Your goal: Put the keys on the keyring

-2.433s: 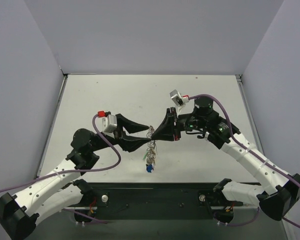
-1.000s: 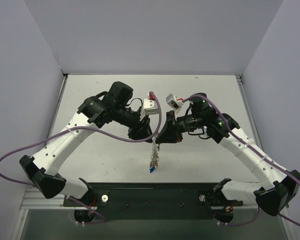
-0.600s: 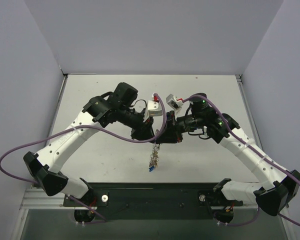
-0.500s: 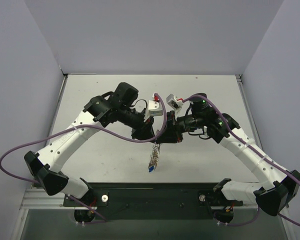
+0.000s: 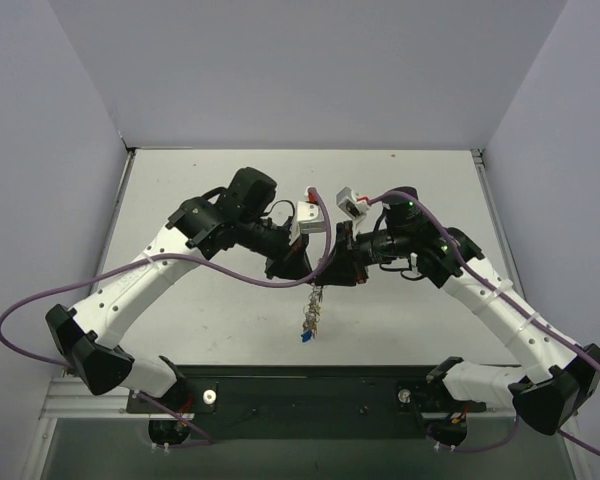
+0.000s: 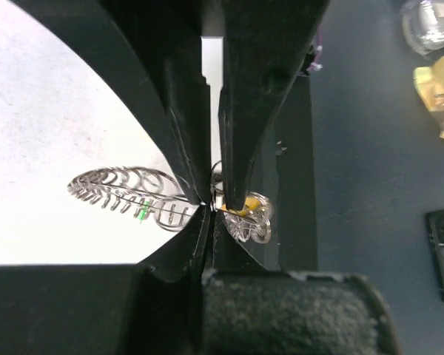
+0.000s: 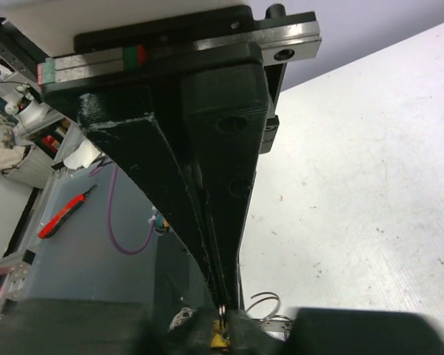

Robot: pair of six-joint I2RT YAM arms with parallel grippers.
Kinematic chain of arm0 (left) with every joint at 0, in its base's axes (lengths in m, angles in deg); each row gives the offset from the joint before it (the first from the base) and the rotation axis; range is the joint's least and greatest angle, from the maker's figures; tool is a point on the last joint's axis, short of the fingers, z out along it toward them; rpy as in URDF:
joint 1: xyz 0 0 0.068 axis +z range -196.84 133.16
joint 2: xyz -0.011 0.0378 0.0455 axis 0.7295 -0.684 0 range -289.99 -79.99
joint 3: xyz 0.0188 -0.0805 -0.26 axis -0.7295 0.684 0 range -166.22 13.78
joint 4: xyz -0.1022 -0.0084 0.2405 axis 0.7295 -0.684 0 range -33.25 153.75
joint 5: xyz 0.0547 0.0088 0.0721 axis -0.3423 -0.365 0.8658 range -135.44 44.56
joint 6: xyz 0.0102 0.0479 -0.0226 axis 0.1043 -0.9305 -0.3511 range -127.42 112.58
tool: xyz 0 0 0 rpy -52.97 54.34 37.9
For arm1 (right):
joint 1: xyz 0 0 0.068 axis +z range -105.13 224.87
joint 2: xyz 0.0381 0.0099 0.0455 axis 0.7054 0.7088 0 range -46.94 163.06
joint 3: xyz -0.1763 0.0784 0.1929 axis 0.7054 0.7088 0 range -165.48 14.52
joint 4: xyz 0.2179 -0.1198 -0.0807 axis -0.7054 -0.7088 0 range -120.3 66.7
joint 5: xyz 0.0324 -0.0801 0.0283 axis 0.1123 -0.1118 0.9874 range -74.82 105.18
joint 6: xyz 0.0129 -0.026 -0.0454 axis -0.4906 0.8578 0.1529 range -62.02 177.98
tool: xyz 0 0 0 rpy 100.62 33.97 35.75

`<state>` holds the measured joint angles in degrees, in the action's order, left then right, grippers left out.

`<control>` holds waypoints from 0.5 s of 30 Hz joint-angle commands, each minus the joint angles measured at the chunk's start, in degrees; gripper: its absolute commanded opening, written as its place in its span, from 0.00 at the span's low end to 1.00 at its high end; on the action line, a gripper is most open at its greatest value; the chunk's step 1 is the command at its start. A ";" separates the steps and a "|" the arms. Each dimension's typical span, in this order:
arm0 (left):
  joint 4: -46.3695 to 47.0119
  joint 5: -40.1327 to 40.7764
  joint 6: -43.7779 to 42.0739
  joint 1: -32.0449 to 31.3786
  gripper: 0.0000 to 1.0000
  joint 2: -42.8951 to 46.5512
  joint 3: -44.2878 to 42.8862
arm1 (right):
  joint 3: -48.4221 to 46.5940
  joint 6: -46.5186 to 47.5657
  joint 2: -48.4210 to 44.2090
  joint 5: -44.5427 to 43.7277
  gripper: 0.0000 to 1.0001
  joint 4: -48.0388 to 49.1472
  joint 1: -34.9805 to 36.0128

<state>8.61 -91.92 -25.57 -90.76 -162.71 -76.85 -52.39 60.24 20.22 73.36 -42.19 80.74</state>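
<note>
Both grippers meet tip to tip above the middle of the table. The keyring (image 5: 310, 308) hangs from them as a silvery bumpy strand, with a blue-headed key (image 5: 304, 337) at its lower end. My left gripper (image 5: 308, 272) is shut on the keyring's rim (image 6: 122, 189), right beside a yellow-headed key (image 6: 241, 209). My right gripper (image 5: 327, 274) faces it, and its fingers (image 6: 263, 111) show a thin slit between them at the same spot. In the right wrist view the yellow key (image 7: 220, 342) and a wire loop of the keyring (image 7: 266, 299) sit at my blurred fingertips.
The grey table (image 5: 230, 190) is walled at the back and both sides. A black base rail (image 5: 310, 392) runs along its near edge. Purple cables loop off both arms. Past the table edge lie a red-handled tool (image 7: 63, 214) and a clear container (image 6: 429, 22).
The left arm turned its gripper and lowered it a little beside the right gripper, then its jaws closed on the keyring. The right jaws have just parted slightly. The hanging strand barely moved.
</note>
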 commanded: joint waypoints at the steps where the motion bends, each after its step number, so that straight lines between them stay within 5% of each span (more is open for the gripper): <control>1: 13.54 1.65 5.31 -1.08 0.00 6.07 5.54 | 0.03 0.20 -3.52 -0.60 0.27 7.02 -0.28; 6: 23.39 3.85 9.97 -1.08 0.00 10.90 11.17 | 2.83 -1.82 -6.24 -4.81 0.49 10.63 -0.90; 15: 34.21 6.67 14.55 -0.90 0.00 16.88 18.64 | 4.51 -4.90 -8.27 -7.28 0.54 13.18 -2.04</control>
<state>32.11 -86.06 -14.03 -91.70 -149.60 -58.95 -48.63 56.42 12.66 67.30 -32.82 79.30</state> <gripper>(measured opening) 0.019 0.532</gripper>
